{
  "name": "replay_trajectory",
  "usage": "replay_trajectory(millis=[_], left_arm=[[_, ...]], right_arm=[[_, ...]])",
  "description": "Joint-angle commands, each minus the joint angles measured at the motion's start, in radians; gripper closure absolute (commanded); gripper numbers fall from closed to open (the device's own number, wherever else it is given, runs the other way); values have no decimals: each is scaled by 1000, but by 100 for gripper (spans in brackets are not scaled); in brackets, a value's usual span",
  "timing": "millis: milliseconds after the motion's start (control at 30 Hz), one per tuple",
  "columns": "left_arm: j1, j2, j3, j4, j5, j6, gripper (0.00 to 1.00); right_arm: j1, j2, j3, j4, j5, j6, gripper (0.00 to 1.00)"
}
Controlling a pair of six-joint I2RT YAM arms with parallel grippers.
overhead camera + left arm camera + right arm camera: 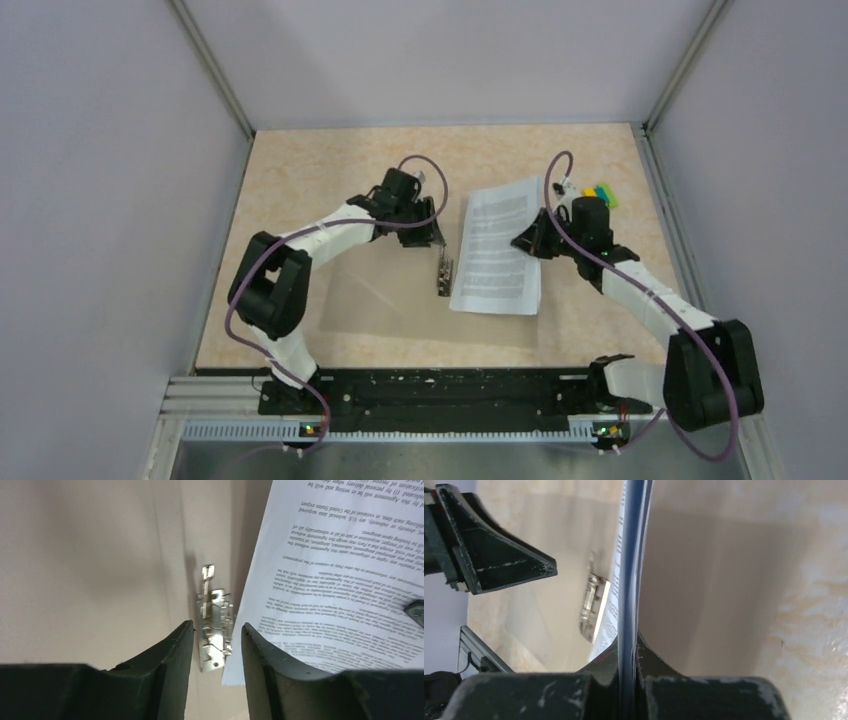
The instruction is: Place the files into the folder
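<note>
**Sheets gripped over open folder, clip framed by left fingers**

- Folder (pixel 385 305): lies open and flat on the table (pixel 300 170). Its tan is close to the table's colour, so the edges are faint in the top view.
- Metal clip (pixel 443 272): sits on the folder near its middle fold, long axis running near-to-far.
- Files (pixel 497 248): white printed sheets, to the right of the clip, over the folder's right half. The left edge reaches just beside the clip. The right edge is raised off the folder.
- Right gripper (pixel 533 243): clamped on the right edge of the files. In the right wrist view the fingers (pixel 651 662) press together on the sheets (pixel 630 555), which are seen edge-on. The clip (pixel 591 607) and folder surface (pixel 684 580) lie beyond.
- Left gripper (pixel 432 240): fingers apart, holding nothing, above the far end of the clip. In the left wrist view the clip (pixel 215 625) shows in the gap between the fingers (pixel 172 647). I cannot tell whether they touch it. The files (pixel 340 580) fill the right of that view.
- Coloured block cluster (pixel 601 195): on the table at the far right, well apart from the folder.
</note>
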State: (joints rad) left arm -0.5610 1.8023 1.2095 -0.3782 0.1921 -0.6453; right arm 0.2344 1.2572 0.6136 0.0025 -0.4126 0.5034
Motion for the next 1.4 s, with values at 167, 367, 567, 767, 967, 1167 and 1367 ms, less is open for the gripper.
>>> replay_trajectory(millis=[167, 367, 567, 767, 967, 1167, 1367], left_arm=[[140, -170, 19, 433, 534, 114, 35], [174, -231, -10, 715, 710, 80, 28], [226, -259, -26, 960, 837, -17, 25], [267, -256, -82, 1409, 928, -309, 14], [270, -190, -34, 1825, 975, -654, 5], [247, -156, 46, 1917, 1010, -793, 1], [228, -198, 47, 1746, 1025, -681, 10]], right_arm=[[18, -222, 262, -141, -119, -107, 100], [38, -229, 436, -168, -256, -96, 100], [63, -217, 568, -158, -340, -51, 100], [80, -202, 642, -129, -406, -16, 100], [79, -197, 665, -95, -446, 11, 100], [81, -187, 692, -96, -452, 9, 100], [72, -201, 724, -158, -394, -32, 100]])
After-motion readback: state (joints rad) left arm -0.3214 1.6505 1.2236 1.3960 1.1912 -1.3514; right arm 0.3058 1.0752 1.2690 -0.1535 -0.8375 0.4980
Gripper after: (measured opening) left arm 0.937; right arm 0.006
